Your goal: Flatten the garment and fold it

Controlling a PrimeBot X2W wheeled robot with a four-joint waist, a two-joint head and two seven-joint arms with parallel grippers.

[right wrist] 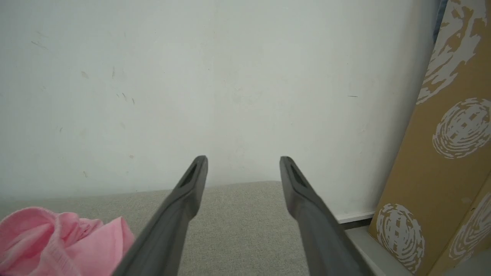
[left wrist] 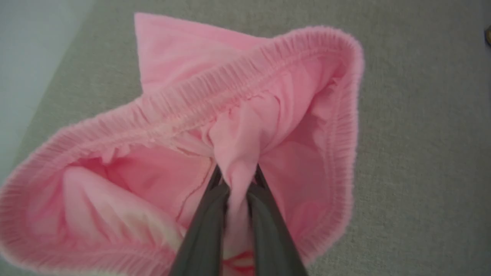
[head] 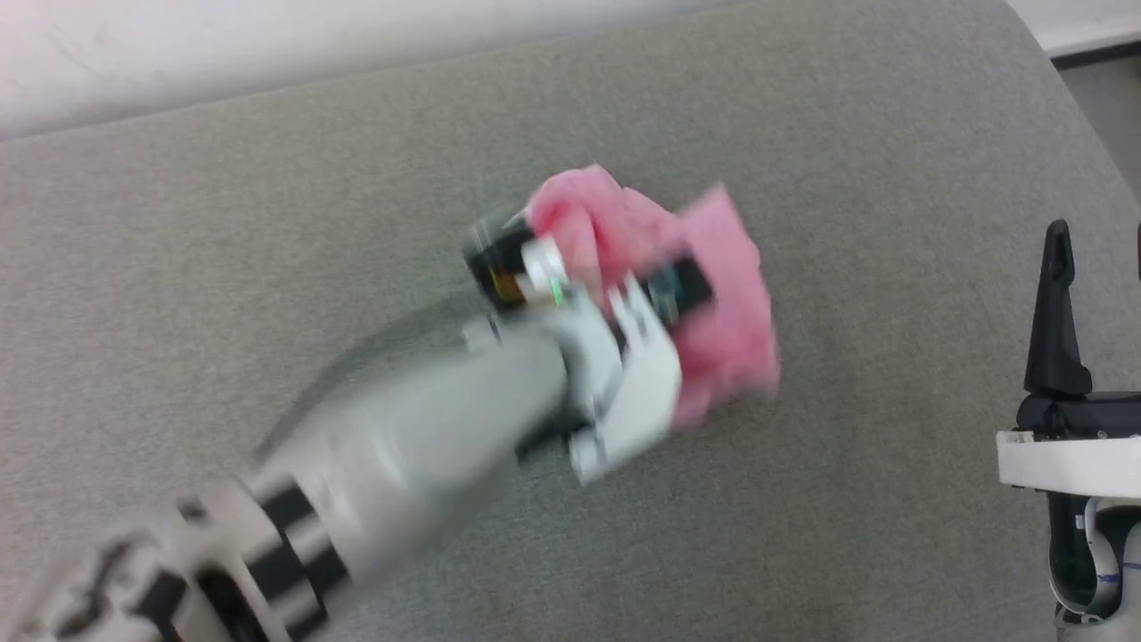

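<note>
The pink garment (head: 713,294) lies bunched in the middle of the grey cushion (head: 267,223). My left gripper (head: 615,276) reaches over it, blurred with motion, fingertips buried in the cloth. In the left wrist view the left gripper (left wrist: 238,180) is shut on a pinched fold of the garment (left wrist: 245,96), with the gathered elastic waistband (left wrist: 215,92) curling open around it. My right gripper (right wrist: 243,165) stands open at the right edge, apart from the garment (right wrist: 50,237); one of its fingers (head: 1058,294) points up in the head view.
A pale wall (right wrist: 215,76) rises behind the cushion's far edge. A brown patterned cardboard panel (right wrist: 445,168) leans at the right beyond the cushion's rounded corner (head: 1025,27). Bare grey fabric surrounds the garment on all sides.
</note>
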